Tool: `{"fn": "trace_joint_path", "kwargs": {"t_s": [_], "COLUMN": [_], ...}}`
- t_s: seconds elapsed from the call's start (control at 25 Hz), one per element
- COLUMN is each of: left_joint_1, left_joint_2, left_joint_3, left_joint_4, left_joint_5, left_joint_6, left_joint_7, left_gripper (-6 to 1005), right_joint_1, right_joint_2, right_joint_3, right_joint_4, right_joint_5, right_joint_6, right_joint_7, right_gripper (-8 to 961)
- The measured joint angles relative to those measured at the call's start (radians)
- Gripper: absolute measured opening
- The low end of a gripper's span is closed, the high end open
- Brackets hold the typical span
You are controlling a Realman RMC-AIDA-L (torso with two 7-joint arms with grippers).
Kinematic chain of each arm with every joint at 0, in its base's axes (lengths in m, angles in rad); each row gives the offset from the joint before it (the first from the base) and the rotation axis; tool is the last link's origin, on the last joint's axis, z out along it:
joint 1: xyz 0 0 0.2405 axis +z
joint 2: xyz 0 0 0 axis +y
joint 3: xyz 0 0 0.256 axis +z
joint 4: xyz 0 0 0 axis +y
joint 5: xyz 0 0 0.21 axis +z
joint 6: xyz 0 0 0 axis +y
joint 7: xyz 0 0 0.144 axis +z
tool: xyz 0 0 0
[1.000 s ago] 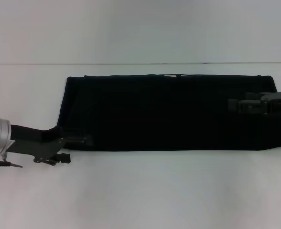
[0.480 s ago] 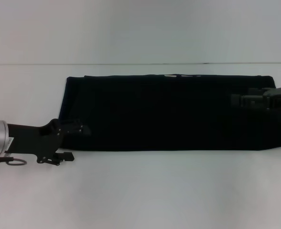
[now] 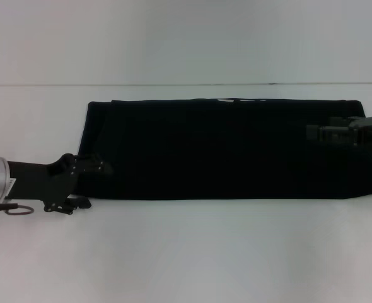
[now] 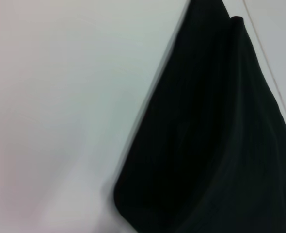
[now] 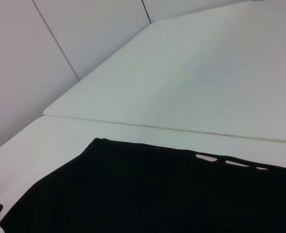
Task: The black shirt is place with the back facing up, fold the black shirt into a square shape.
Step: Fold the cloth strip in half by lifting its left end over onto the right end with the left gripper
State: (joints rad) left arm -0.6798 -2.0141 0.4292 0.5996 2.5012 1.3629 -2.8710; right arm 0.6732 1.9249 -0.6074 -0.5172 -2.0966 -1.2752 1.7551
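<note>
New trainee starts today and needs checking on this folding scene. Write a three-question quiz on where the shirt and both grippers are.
1. True or false: the soft black cloth T-shirt lies as a long band folded across the white table.
2. Which gripper is at the shirt's near corner: A) left gripper B) right gripper C) neither?
3. Fill in: thin white marks show along the shirt's ___ edge.

Key: 1 true. 2 A; the right gripper is over the shirt's opposite end, near the far edge. 3 far.
</note>
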Motion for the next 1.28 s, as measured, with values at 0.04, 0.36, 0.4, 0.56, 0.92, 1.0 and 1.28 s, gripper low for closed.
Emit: {"fn": "trace_joint_path", "kwargs": {"t_s": [0.04,0.36,0.4,0.56,0.92,1.0,1.28], "left_joint_1": [0.000,-0.001,-0.001,0.001,-0.005,-0.011,-0.028], "left_joint_2": [0.000,0.001,0.001,-0.001,-0.002,-0.003,0.001], "left_joint_3": [0.001,0.002,0.002,0.004,0.006,0.006,0.006], "left_joint_4": [-0.004,-0.023,-0.023,-0.024,-0.035,-0.035,-0.035], "left_joint_5": [0.000,0.002,0.002,0.002,-0.004,-0.006,-0.009], "left_joint_6": [-0.004,-0.035,-0.040,-0.065,-0.144,-0.155,-0.158], "left_joint_7": [0.001,0.005,0.005,0.011,0.042,0.051,0.074], "left_gripper": [891,884,883,879,872,870,864], "right_joint_1": [-0.001,-0.004,-0.004,-0.004,-0.004,-0.004,-0.004], "right_joint_2": [0.000,0.002,0.002,0.002,0.002,0.001,0.000], "right_joint_3": [0.000,0.002,0.002,0.003,0.011,0.011,0.012], "right_joint_4": [0.000,0.000,0.000,0.000,0.000,0.000,0.000], "right_joint_5": [0.000,0.000,0.000,0.000,0.000,0.000,0.000], "right_joint_6": [0.000,0.010,0.010,0.010,0.010,0.010,0.010], "right_joint_7": [0.000,0.000,0.000,0.000,0.000,0.000,0.001], "right_gripper": [930,930,930,931,931,931,931]}}
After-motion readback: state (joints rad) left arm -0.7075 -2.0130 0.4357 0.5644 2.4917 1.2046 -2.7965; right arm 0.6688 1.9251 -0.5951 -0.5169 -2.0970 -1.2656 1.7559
